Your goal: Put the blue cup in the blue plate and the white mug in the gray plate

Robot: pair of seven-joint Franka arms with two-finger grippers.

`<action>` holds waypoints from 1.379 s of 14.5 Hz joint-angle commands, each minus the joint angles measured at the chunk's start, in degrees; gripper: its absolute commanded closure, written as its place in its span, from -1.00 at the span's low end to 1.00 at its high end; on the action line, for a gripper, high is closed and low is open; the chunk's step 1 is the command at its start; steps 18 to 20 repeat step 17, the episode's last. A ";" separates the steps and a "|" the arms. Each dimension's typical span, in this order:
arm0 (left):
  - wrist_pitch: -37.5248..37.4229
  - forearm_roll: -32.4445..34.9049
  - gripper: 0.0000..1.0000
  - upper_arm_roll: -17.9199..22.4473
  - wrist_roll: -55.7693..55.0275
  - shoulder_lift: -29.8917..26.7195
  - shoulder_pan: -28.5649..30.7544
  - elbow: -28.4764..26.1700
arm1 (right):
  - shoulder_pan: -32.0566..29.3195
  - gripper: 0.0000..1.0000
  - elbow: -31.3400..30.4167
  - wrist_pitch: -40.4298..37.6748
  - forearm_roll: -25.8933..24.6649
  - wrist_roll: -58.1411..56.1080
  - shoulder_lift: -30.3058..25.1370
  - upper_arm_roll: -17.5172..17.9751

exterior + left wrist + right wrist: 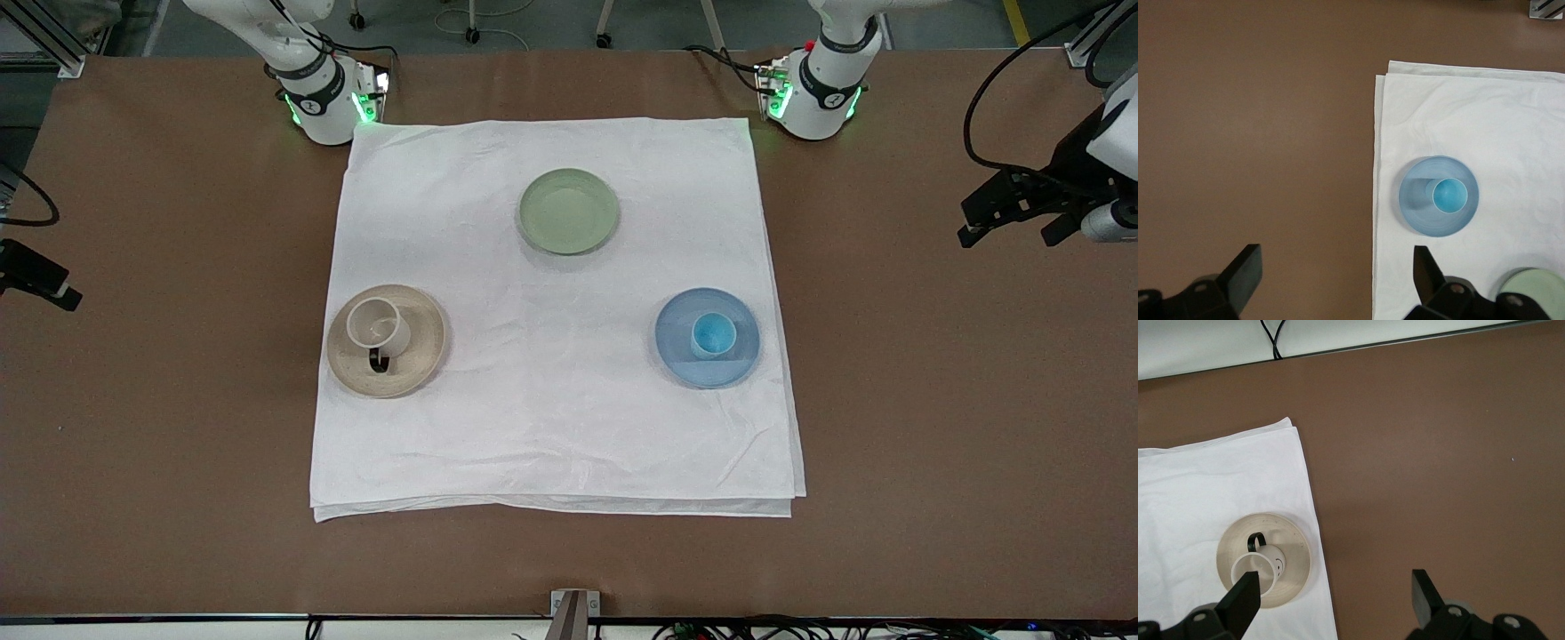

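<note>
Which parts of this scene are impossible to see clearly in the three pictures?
- Right gripper: in the front view the picture's edge cuts it off; only the wrist view shows its open fingers.
- White mug on the gray plate: in the right wrist view a finger covers part of its rim.
- Pale green plate: cut off by the left wrist view's corner.
- Blue cup: its base on the blue plate is hidden by its own walls.

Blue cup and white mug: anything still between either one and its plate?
Nothing visible does. The blue cup already stands upright on the blue plate, and the white mug on the gray plate. The left gripper and right gripper are both open and empty, off the cloth's edges.
</note>
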 commanded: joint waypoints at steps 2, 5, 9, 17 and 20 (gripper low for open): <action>-1.30 -1.36 -1.00 -0.18 1.14 0.33 0.70 1.40 | -1.07 -1.00 -5.58 0.73 -1.93 -0.53 -4.56 1.52; -1.30 -1.36 -1.00 -0.26 1.14 0.33 0.70 1.40 | -1.16 -1.00 -6.55 0.56 -1.84 -1.06 -4.82 1.61; -1.30 -1.36 -1.00 -0.35 1.05 0.24 0.70 1.40 | -0.72 -1.00 -7.34 0.38 -1.84 -1.15 -5.44 1.61; -1.39 -1.36 -1.00 -0.35 1.05 0.33 0.79 1.31 | -0.72 -1.00 -7.34 0.38 -1.84 -1.15 -5.26 1.61; -1.39 -1.36 -1.00 -0.35 1.05 0.33 0.79 1.31 | -0.72 -1.00 -7.34 0.38 -1.84 -1.15 -5.26 1.61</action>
